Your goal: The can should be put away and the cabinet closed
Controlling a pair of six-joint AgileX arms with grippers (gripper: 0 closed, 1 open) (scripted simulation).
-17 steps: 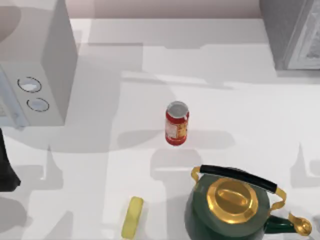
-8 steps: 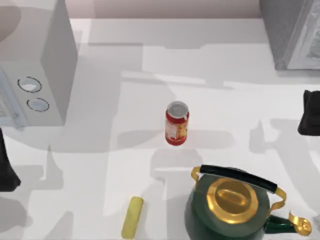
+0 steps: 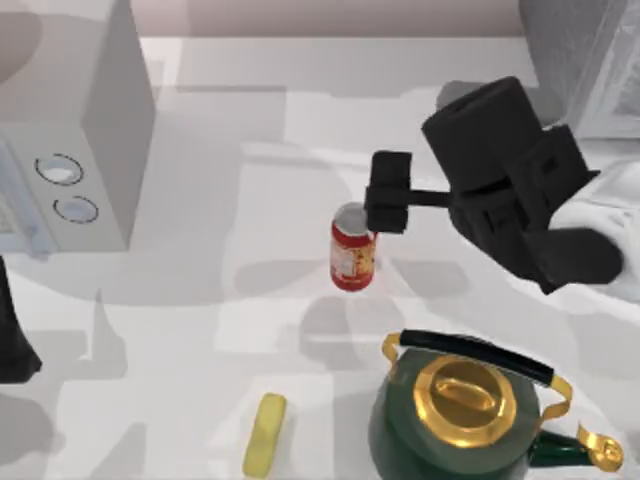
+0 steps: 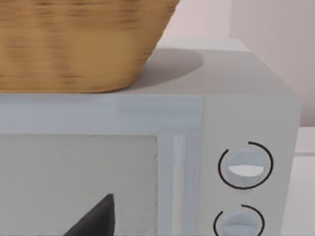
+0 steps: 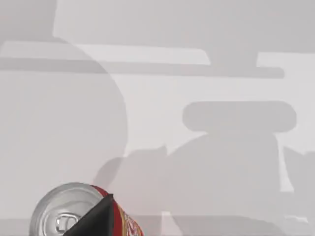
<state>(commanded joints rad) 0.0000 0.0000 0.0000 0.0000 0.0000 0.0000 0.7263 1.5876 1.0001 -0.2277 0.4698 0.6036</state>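
Right gripper (image 3: 388,192) just above can (image 3: 352,256).

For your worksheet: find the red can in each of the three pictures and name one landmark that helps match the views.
Top view: the can stands upright mid-table, just beside the right gripper.
Left wrist view: not in it; this one faces the microwave.
Right wrist view: the can's silver top sits at the bottom edge.
Shared landmark: the microwave's two dials.
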